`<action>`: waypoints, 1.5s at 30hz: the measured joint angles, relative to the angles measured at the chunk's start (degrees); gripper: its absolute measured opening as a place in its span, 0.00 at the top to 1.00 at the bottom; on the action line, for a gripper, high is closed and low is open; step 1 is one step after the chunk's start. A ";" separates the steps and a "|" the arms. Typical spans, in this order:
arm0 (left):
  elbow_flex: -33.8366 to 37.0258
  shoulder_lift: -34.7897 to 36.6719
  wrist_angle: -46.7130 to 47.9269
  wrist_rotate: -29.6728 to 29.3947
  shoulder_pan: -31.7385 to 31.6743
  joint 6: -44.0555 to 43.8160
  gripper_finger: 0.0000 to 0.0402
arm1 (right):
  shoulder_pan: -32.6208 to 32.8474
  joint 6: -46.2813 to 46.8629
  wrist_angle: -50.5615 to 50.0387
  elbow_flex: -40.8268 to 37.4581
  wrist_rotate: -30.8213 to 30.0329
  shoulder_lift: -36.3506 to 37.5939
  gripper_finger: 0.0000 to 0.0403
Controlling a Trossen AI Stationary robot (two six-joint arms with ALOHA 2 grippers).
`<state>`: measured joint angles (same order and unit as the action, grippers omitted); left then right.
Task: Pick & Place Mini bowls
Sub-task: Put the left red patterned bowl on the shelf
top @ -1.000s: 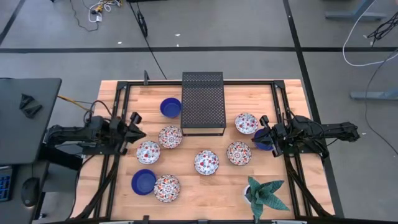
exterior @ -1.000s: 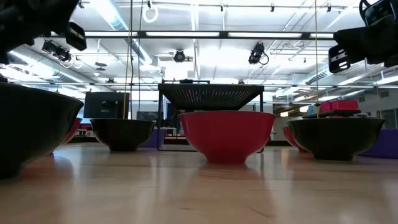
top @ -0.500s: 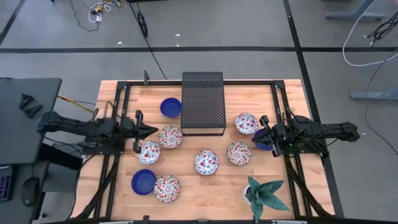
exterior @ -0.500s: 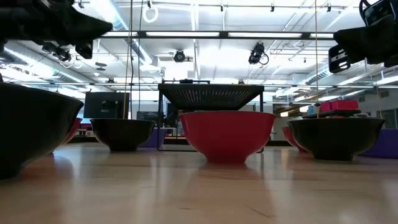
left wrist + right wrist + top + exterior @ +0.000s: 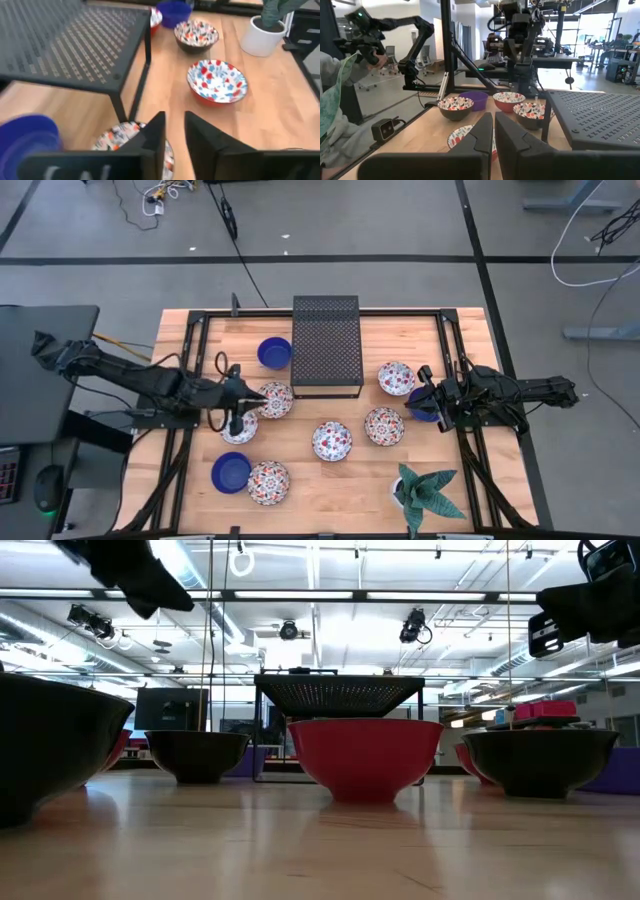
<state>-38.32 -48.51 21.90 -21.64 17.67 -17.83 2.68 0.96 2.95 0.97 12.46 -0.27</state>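
While the right gripper (image 5: 418, 402) waits closed at centre right, the left gripper (image 5: 243, 402) hovers slightly open over floral mini bowls (image 5: 273, 400) left of centre: glossy, rigid, probably breakable, best pinched by the rim.

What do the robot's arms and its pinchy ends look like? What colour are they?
Both arms are dark, almost black, built from slim jointed segments with thin cables running along them. The left end effector and the right end effector each end in two dark fingers that taper to a narrow tip, like a beak. No bright markings or stickers show on them.
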 joint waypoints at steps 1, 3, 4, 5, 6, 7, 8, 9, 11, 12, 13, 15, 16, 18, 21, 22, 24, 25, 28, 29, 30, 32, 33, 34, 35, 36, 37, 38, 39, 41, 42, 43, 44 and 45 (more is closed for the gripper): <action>-1.86 -1.05 2.35 0.07 0.22 -1.36 0.73 | 0.00 0.01 -0.01 -0.02 0.01 0.02 0.94; -5.43 -3.33 7.10 0.68 0.95 -2.59 0.68 | -0.01 0.01 0.01 -0.01 0.00 0.00 0.94; -7.13 -4.57 9.10 1.07 1.53 -2.72 0.65 | 0.02 0.01 -0.01 -0.02 0.01 0.00 0.94; -8.74 -5.92 11.02 1.34 2.22 -2.68 0.63 | -0.01 0.01 -0.01 0.00 0.01 0.02 0.94; -10.19 -7.38 13.03 1.46 3.07 -2.58 0.61 | -0.01 0.01 -0.01 -0.01 0.01 0.00 0.94; -11.56 -9.02 15.35 1.56 4.11 -2.67 0.59 | 0.00 0.00 -0.01 -0.01 0.01 0.00 0.94; -12.87 -10.79 17.59 1.58 5.15 -3.06 0.58 | 0.01 0.00 -0.01 -0.01 0.00 0.01 0.94; -13.97 -12.68 19.07 1.57 6.20 -4.18 0.57 | 0.01 0.01 0.00 -0.02 0.00 0.01 0.94; -15.94 -16.52 22.68 2.50 8.24 -7.73 0.56 | 0.01 0.01 -0.01 0.01 0.01 0.01 0.94; -16.81 -18.40 24.72 3.15 9.28 -10.48 0.56 | -0.01 0.01 0.00 -0.01 -0.01 0.00 0.94; -17.47 -20.17 26.55 3.82 10.27 -13.49 0.56 | 0.00 0.01 0.01 -0.02 -0.01 0.00 0.94; -18.14 -23.44 30.53 5.44 12.12 -21.10 0.55 | 0.00 0.01 -0.01 -0.02 0.00 -0.01 0.94; -18.08 -24.80 31.96 6.52 13.01 -25.27 0.55 | 0.00 0.01 0.01 -0.02 -0.01 0.02 0.94; -17.44 -27.14 33.40 8.49 14.64 -33.95 0.55 | 0.02 -0.01 -0.01 -0.01 0.00 0.01 0.94; -16.51 -29.95 33.81 10.64 16.42 -43.38 0.55 | 0.02 0.01 -0.01 -0.02 0.01 0.00 0.94; -16.48 -30.87 33.73 11.17 16.83 -44.67 0.55 | 0.02 0.01 0.00 -0.02 -0.01 0.00 0.94; -16.48 -32.57 33.62 11.10 17.75 -45.36 0.55 | 0.02 0.01 -0.01 -0.02 0.01 0.02 0.94; -16.48 -33.29 33.65 10.17 18.17 -45.44 0.55 | 0.02 0.01 -0.01 0.01 0.01 0.02 0.94; -16.48 -35.25 33.67 6.82 19.02 -44.27 0.55 | -0.01 0.01 -0.01 -0.01 0.00 0.02 0.94; -16.46 -35.85 33.65 6.01 19.02 -43.35 0.55 | 0.00 0.01 0.00 -0.02 0.00 0.01 0.94; -16.46 -36.29 33.67 5.21 19.01 -42.92 0.55 | 0.00 0.00 0.00 0.00 0.01 -0.01 0.94; -16.46 -37.30 33.42 4.01 18.66 -41.55 0.56 | 0.02 -0.01 -0.01 -0.02 0.00 0.02 0.94; -16.46 -37.87 33.18 3.64 18.41 -41.02 0.57 | 0.02 0.01 -0.01 -0.02 -0.01 0.00 0.94; -16.46 -38.32 32.86 3.49 18.04 -40.31 0.57 | 0.00 0.00 -0.01 -0.01 0.01 0.01 0.94; -16.46 -38.78 32.56 3.49 17.64 -39.91 0.58 | 0.01 0.01 -0.01 -0.02 0.01 0.00 0.94; -16.46 -39.18 32.33 3.56 17.22 -39.71 0.59 | -0.01 0.01 -0.01 -0.02 0.01 -0.01 0.94; -16.46 -39.63 32.23 3.62 16.83 -39.56 0.60 | 0.02 0.01 -0.01 -0.02 0.01 0.00 0.94; -16.42 -39.94 32.11 3.65 16.45 -39.54 0.62 | -0.01 -0.01 -0.01 0.00 0.01 0.01 0.94; -16.42 -40.15 32.15 3.76 16.17 -39.54 0.63 | 0.02 0.01 -0.01 0.00 -0.01 -0.01 0.94; -16.42 -40.44 32.11 4.27 15.67 -39.66 0.64 | 0.02 0.00 0.00 0.01 0.01 0.02 0.94; -16.42 -40.48 32.15 4.44 15.52 -39.89 0.65 | 0.01 0.01 -0.01 -0.01 0.01 0.00 0.94; -16.42 -40.48 32.11 4.49 15.50 -39.98 0.66 | 0.00 0.01 -0.01 -0.01 -0.02 -0.01 0.94; -16.42 -40.48 32.10 4.46 15.50 -40.02 0.66 | 0.01 0.01 0.00 0.01 -0.02 0.01 0.94; -16.42 -40.48 32.12 4.44 15.50 -40.02 0.67 | 0.02 0.01 0.01 -0.02 -0.02 0.02 0.94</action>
<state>-54.74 -88.99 54.02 -17.20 33.17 -57.84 2.70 0.97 2.96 0.95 12.45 -0.25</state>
